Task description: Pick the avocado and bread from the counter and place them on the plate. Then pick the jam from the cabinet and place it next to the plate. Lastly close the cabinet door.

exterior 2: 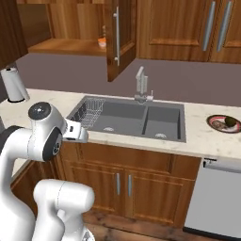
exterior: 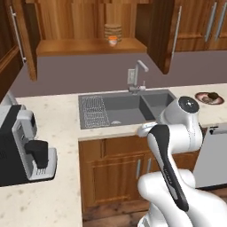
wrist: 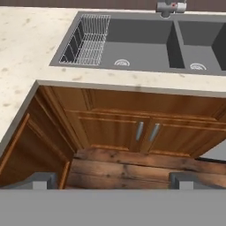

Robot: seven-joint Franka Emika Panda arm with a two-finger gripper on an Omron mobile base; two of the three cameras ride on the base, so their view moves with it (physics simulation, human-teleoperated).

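Note:
The plate [exterior 2: 224, 129] lies on the counter [exterior 2: 202, 139] right of the sink. On it rest the dark green avocado [exterior 2: 230, 121] and, beside it, the brown bread [exterior 2: 219, 124]; the same plate [exterior: 208, 102] sits at the far right of the left base view. Both doors of the cabinet stand open, and the right-hand cabinet door [exterior 2: 117, 40] swings out over the sink. The jam [exterior: 113, 41], a small jar with an orange band, stands on the cabinet shelf, also visible as the jam [exterior 2: 102, 42]. My gripper [wrist: 114, 181] is open and holds nothing, hanging in front of the counter edge above the lower doors.
A grey double sink [exterior: 126, 108] with a faucet [exterior: 138, 77] and a wire rack [exterior: 95, 111] fills the middle. A coffee machine [exterior: 24, 146] stands on the left counter, a paper towel roll [exterior 2: 14, 84] at far left. A steel dishwasher [exterior 2: 214, 197] sits below right.

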